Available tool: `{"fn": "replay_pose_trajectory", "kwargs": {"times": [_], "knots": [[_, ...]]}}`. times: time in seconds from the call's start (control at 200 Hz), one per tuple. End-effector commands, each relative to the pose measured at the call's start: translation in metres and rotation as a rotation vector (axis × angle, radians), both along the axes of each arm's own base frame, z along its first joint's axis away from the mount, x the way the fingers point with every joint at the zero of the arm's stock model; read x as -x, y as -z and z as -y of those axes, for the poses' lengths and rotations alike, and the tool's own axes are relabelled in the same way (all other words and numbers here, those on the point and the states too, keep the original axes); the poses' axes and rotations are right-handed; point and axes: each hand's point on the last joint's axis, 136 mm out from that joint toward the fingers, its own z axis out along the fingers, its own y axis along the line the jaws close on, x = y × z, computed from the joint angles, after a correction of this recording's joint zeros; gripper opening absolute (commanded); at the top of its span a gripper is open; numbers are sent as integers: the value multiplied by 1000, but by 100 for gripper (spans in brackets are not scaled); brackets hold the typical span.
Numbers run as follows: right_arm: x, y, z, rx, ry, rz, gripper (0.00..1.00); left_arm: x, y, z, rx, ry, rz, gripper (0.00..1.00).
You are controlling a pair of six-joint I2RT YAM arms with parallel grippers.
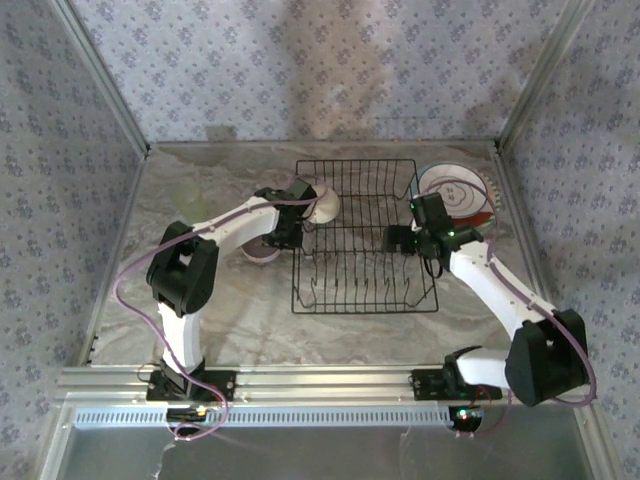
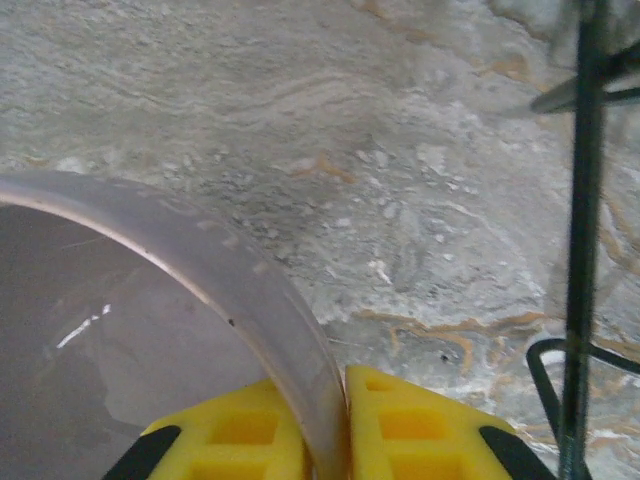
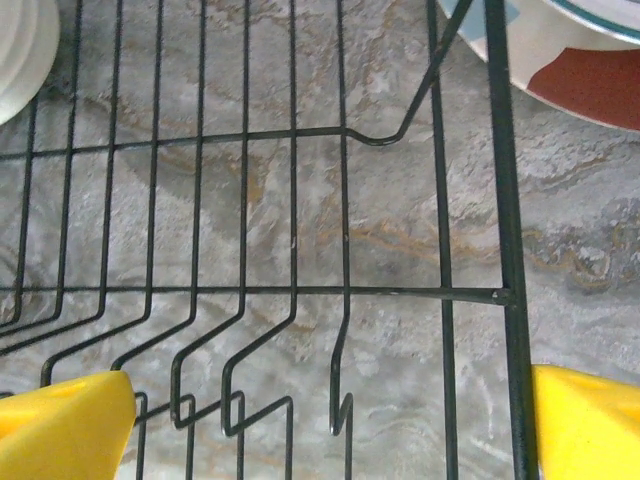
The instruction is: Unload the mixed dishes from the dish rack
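The black wire dish rack (image 1: 365, 240) sits mid-table. My left gripper (image 1: 279, 240) hangs just off its left side, shut on the rim of a lilac bowl (image 1: 262, 252). In the left wrist view the yellow fingers (image 2: 250, 430) pinch that bowl's (image 2: 130, 330) wall, with a rack wire (image 2: 580, 250) to the right. A cream bowl (image 1: 326, 205) rests at the rack's far left edge, seen ridged (image 3: 20, 50) from the right wrist. My right gripper (image 1: 402, 240) is open over the rack's right side, its fingertips (image 3: 70, 420) wide apart above the wires (image 3: 300, 290).
A stack of plates (image 1: 455, 190) with a ringed, red-brown face lies on the table to the right of the rack's back part, its edge (image 3: 590, 70) showing in the right wrist view. A pale greenish cup (image 1: 192, 200) stands at the back left. Patterned walls enclose the marbled table (image 1: 250, 320).
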Motion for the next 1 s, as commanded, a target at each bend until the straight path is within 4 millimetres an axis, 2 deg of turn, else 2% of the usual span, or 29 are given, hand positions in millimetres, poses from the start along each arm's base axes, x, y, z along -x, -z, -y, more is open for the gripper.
{"fn": "replay_pose_trajectory", "kwargs": {"times": [0.0, 0.075, 0.295, 0.39, 0.645, 0.84, 0.994], "knots": [[-5, -56, -30, -83, -89, 151, 100, 3, -6, 4, 22, 18, 7, 19], [-4, -61, -24, -61, -66, 164, 100, 4, -8, 5, 31, 18, 9, 21], [0, -43, 1, -28, 9, 100, 100, 5, -12, 5, 40, 18, 16, 23], [0, -42, 8, -45, 30, 97, 100, 6, -14, 5, 43, 17, 17, 24], [-2, -47, 9, -49, 33, 122, 100, 8, -35, 6, 67, 25, 48, 27], [-10, -52, 6, -40, 20, 141, 100, 18, -41, 23, 79, 69, 52, 27], [-19, -50, -5, -32, -20, 140, 100, 28, -42, 35, 83, 101, 50, 27]]}}
